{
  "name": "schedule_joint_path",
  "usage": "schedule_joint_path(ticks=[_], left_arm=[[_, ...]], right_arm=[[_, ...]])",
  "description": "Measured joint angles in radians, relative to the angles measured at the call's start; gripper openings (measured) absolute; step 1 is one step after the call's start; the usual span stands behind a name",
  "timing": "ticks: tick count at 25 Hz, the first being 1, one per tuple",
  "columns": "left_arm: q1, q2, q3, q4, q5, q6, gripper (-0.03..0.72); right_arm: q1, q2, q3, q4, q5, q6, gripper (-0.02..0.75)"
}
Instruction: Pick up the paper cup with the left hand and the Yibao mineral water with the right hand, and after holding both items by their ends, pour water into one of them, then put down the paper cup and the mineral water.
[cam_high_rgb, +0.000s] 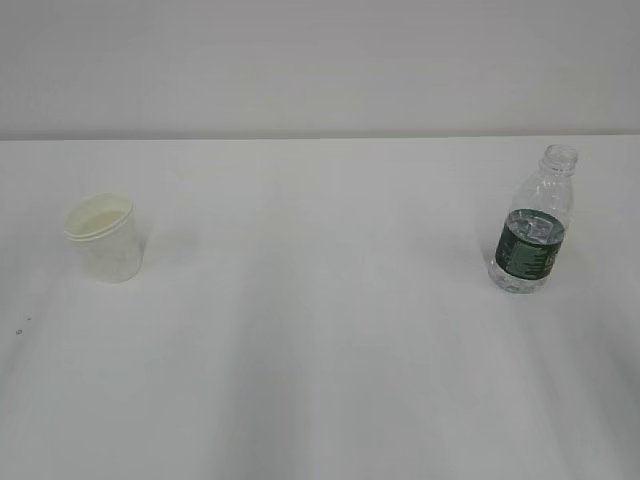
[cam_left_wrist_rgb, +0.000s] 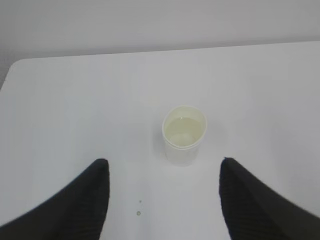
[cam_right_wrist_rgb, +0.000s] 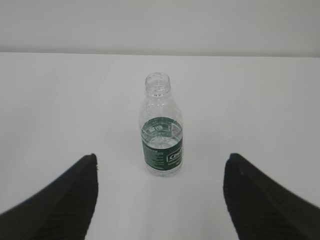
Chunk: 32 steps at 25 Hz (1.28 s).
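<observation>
On the desk, left side: small white tapered paper cup (cam_high_rgb: 103, 236) with rolled rim and cream inside, upright, untouched; pale contents or just the cream lining inside, not clear which.
On the desk, right side: small clear ribbed plastic bottle of Yibao mineral water (cam_high_rgb: 533, 226) with dark green label band, upright, capless, water level about at the top of the label, well apart from the cup.
Desk: plain white desk (cam_high_rgb: 320, 350), a few tiny dark specks near the cup.
Left gripper: black left gripper (cam_left_wrist_rgb: 165, 200) spread wide, both fingers (cam_left_wrist_rgb: 85, 200) at the near edge of the wrist view, cup farther on and roughly centred between them, no contact.
Right gripper: black right gripper (cam_right_wrist_rgb: 160, 197) spread wide, fingers (cam_right_wrist_rgb: 255, 200) at the near edge of its wrist view, bottle farther on and lined up between them, no contact.
Exterior view: neither arm in sight, only cup and bottle on the desk.
Done so far: nothing judged complete by present positions; both items standing free, nothing lifted.
Step in hand: likely the approach, each gripper aimed at its own item.
Left to do: close in and grasp cup with left, bottle with right, lift both, pour between them, set both back down.
Risk ahead: light cup easy to tip or crush; open bottle prone to spilling if squeezed or tilted early.
</observation>
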Motion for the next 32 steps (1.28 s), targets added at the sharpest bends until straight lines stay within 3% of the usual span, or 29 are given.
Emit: schedule_joint_path(ticks=[32], left_arm=[[0.0, -0.031, -0.012, -0.064, 0.265, 0.0, 0.482]], right_arm=[[0.0, -0.054, -0.092, -0.002, 0.313, 0.0, 0.591]])
